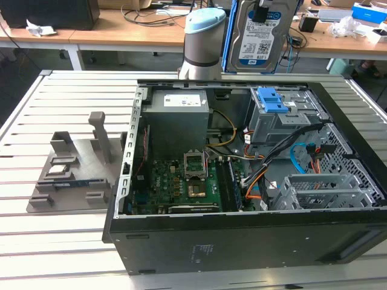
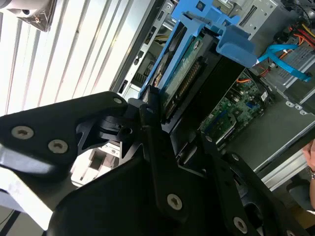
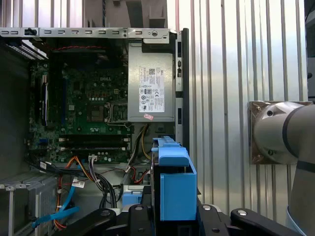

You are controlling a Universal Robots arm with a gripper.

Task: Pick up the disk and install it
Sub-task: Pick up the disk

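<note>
Claw [image 2: 165, 118] clenched on disk [image 1: 261, 36], held upright in its grip, open computer case [image 1: 230, 244] beneath. Judged stiff, fairly heavy, shock-sensitive; metal faces likely slick. Best grip: across the blue side rails [image 3: 177, 187].

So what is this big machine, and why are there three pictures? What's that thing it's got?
That's a robot arm with a black gripper for a hand. One picture comes from a camera off the arm; the other two cameras ride on its wrist. On the slatted table lies an open computer case, its green circuit board showing, with a grey holder beside it. The gripper holds the disk, a flat metal drive with blue side rails, up in the air near the case.
</note>
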